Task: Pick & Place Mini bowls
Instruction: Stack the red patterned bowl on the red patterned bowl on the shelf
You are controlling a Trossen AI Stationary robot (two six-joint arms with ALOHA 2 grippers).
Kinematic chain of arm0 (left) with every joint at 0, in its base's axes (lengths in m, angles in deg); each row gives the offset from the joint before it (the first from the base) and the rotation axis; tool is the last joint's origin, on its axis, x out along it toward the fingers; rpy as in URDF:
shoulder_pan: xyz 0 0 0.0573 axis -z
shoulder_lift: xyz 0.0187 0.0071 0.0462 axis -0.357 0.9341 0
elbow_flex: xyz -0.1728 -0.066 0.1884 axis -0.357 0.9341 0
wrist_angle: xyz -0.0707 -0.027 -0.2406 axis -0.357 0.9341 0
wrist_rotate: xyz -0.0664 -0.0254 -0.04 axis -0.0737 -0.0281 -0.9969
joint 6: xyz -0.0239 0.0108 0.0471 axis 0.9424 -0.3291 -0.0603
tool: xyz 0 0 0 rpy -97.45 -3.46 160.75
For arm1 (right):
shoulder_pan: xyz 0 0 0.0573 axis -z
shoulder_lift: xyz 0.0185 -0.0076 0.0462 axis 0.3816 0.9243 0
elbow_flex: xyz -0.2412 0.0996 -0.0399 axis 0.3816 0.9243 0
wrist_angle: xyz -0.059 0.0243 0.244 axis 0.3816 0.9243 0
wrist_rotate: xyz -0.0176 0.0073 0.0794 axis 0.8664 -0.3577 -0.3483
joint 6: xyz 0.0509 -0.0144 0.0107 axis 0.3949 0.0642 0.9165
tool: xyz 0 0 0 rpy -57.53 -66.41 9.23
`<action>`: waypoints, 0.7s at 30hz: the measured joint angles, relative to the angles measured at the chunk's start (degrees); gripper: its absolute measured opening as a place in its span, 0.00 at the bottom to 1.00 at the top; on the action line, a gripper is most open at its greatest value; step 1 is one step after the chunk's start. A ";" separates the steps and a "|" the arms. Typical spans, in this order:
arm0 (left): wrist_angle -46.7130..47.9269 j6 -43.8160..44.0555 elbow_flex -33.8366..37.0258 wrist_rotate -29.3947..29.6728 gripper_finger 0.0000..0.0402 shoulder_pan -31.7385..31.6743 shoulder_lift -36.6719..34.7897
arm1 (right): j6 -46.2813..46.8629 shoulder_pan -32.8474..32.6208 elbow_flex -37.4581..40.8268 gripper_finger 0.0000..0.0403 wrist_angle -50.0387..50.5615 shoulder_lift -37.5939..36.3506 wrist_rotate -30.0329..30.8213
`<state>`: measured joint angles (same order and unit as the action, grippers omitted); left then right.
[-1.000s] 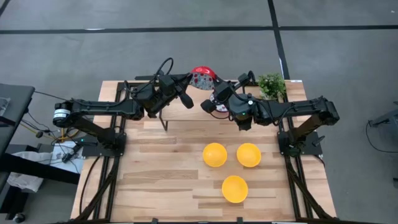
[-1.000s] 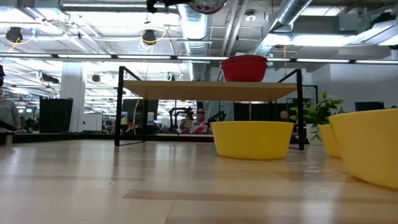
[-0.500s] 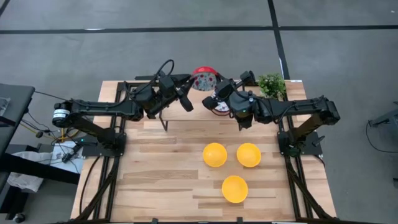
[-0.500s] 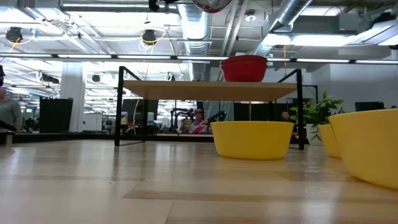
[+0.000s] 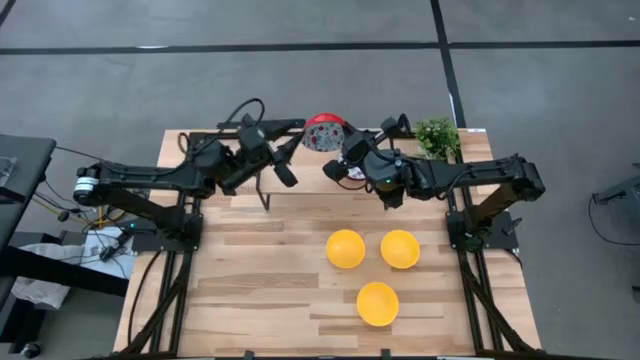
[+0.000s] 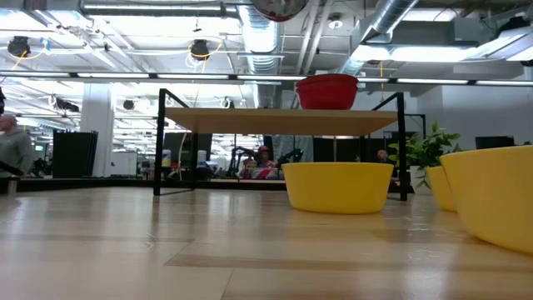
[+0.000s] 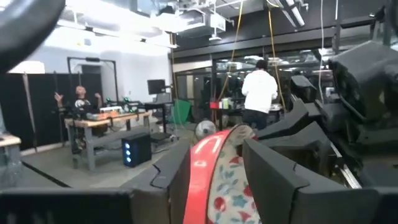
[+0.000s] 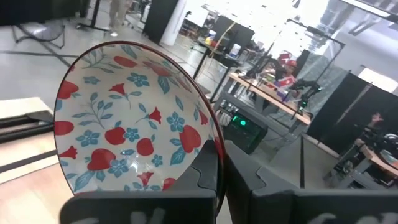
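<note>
We saw the right tool (image 5: pixel 335 170) clamped on the floral bowl's (image 5: pixel 323 131) rim, the half-open left tool (image 5: pixel 284 167) just beside it.

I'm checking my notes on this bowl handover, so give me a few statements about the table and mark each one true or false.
1. Three yellow bowls sit on the wooden table. True.
2. The right pincer is shut on the rim of a floral bowl. True.
3. The yellow bowls are stacked in one pile. False: they sit apart, each on its own.
4. The left pincer clamps that floral bowl too. False: its fingers stand apart, off the bowl.
5. A red bowl rests on the raised shelf. True.
6. The green plant stands at the table's left edge. False: it is at the far right corner.
</note>
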<state>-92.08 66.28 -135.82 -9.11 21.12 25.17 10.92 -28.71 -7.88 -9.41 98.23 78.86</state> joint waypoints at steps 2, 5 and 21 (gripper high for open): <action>0.27 -1.25 0.00 0.53 0.38 0.27 -1.20 | 0.08 0.00 -0.02 0.00 -0.13 -0.08 0.16; 0.49 -1.43 0.00 0.74 0.40 0.32 -3.00 | 0.12 0.04 -0.02 0.00 -0.11 -0.08 0.20; 18.39 0.67 0.07 1.55 0.40 2.61 -7.60 | 28.41 12.89 -0.15 0.00 25.51 -8.19 -29.15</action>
<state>-73.70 66.95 -135.75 -7.56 23.73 17.58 39.34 -15.82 -8.03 16.10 90.05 49.71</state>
